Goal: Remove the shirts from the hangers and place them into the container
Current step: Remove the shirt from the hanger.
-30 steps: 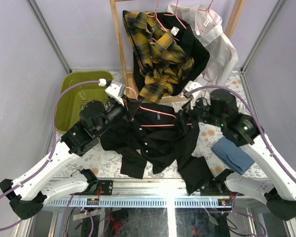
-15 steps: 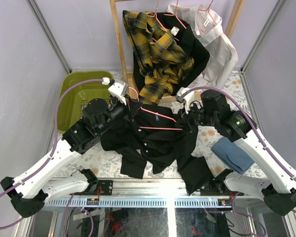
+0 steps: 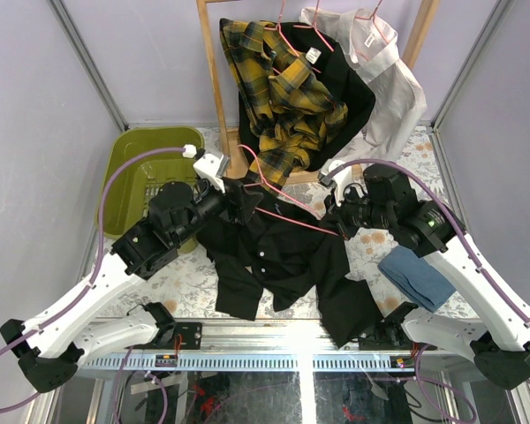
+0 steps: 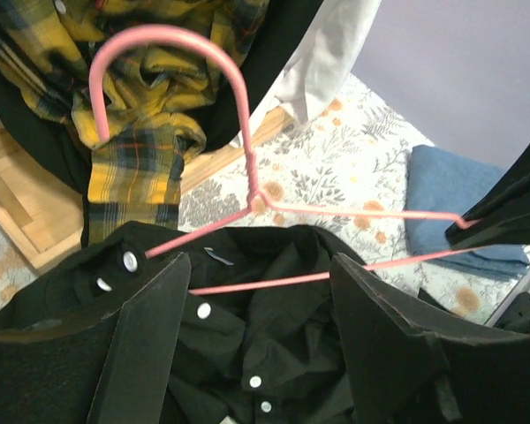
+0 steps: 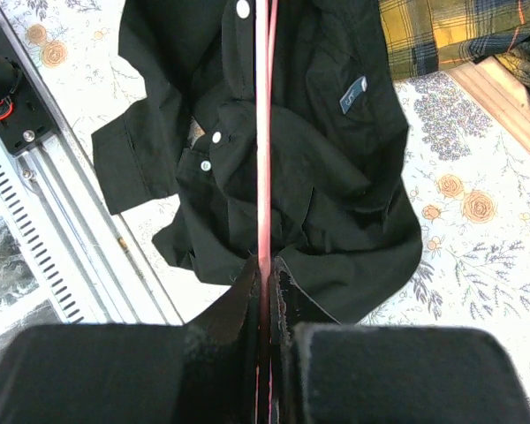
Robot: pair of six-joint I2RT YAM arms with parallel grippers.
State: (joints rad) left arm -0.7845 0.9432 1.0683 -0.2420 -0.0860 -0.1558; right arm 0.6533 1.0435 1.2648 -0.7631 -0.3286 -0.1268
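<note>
A black shirt [image 3: 278, 256] lies crumpled on the table between my arms, its collar and buttons showing in the left wrist view [image 4: 274, 353]. A pink wire hanger [image 4: 362, 210] hangs tilted above it, its left end still inside the shirt. My right gripper [image 3: 336, 219] is shut on the hanger's wire [image 5: 262, 132] at its right end. My left gripper [image 4: 259, 262] stands open over the shirt's collar, holding nothing, with the hanger's lower wire crossing between its fingers. The olive-green container [image 3: 134, 168] sits at the back left, partly hidden by the left arm.
On the wooden rack [image 3: 214, 79] at the back hang a yellow-and-black plaid shirt [image 3: 278, 88], a black shirt [image 3: 349, 97] and a white shirt [image 3: 389, 75] on pink hangers. A folded blue cloth [image 3: 415, 276] lies under the right arm.
My left gripper opened and let go. My right gripper shut on the hanger's right end. The hanger's right end came up out of the black shirt, which sagged back onto the table.
</note>
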